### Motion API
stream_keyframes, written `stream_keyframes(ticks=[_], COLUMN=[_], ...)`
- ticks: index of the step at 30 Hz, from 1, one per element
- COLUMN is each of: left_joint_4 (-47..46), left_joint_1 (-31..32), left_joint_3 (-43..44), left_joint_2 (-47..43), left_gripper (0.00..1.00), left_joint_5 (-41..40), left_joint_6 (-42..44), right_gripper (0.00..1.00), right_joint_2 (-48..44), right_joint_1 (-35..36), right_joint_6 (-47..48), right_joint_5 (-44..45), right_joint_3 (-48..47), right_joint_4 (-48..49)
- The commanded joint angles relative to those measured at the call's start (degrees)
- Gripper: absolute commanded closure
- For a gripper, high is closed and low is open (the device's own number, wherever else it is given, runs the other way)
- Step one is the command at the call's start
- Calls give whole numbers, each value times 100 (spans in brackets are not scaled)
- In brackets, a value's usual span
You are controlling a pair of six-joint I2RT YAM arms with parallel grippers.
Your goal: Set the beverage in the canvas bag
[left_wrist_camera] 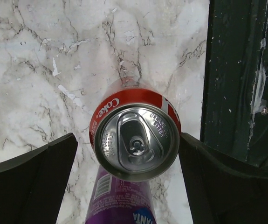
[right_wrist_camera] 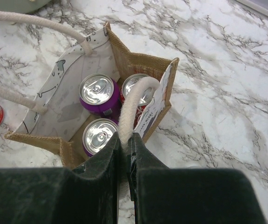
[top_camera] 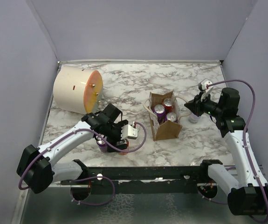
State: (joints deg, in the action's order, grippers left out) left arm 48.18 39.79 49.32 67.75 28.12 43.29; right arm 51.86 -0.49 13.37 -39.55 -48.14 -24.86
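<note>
The beverage, a red Coke can [left_wrist_camera: 136, 140], stands on the marble with its silver top facing the left wrist camera. My left gripper [left_wrist_camera: 127, 138] is open and straddles it, one finger on each side. A purple Fanta can [left_wrist_camera: 120, 200] shows just below it, partly covered. In the top view the left gripper [top_camera: 115, 142] hangs over these cans, left of the canvas bag [top_camera: 158, 131]. The brown bag [right_wrist_camera: 138, 65] holds two purple cans and one red one. My right gripper [right_wrist_camera: 127, 140] is shut on its white rope handle [right_wrist_camera: 134, 100], and in the top view the right gripper [top_camera: 193, 108] is to the bag's right.
A big cream cylinder with an orange face [top_camera: 78, 88] lies at the back left. Grey walls close in the marble table on three sides. A black rail [top_camera: 147, 172] runs along the near edge, close in front of the Coke can [left_wrist_camera: 236, 70].
</note>
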Motion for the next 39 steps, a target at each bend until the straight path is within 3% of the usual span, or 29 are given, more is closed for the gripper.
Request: stream_keyframes(ticks=[1, 6, 12, 17, 26, 33, 39], left_joint_4=[-403, -499, -499, -456, 224, 653, 413], left_joint_1=[66, 78, 99, 99, 103, 107, 101], left_joint_3=[-113, -130, -106, 45, 1200, 2727, 3836], left_joint_2=[-6, -68, 39, 64, 282, 392, 392], left_gripper=[12, 17, 31, 50, 99, 100, 100], left_joint_5=[495, 699, 787, 922, 891, 497, 135], left_joint_6=[-22, -72, -86, -121, 16, -359, -981], right_gripper=[99, 99, 99, 99, 99, 99, 99], right_joint_2=[-17, 10, -51, 0, 153, 151, 111], right_joint_1=[-39, -39, -39, -39, -39, -39, -39], right_joint_6=[17, 17, 26, 8, -16, -18, -27], right_joint_5=[-112, -111, -91, -97, -116, -144, -172], right_joint_3=[44, 47, 98, 95, -37, -24, -17], right_joint_4=[75, 99, 125, 142, 60, 68, 69])
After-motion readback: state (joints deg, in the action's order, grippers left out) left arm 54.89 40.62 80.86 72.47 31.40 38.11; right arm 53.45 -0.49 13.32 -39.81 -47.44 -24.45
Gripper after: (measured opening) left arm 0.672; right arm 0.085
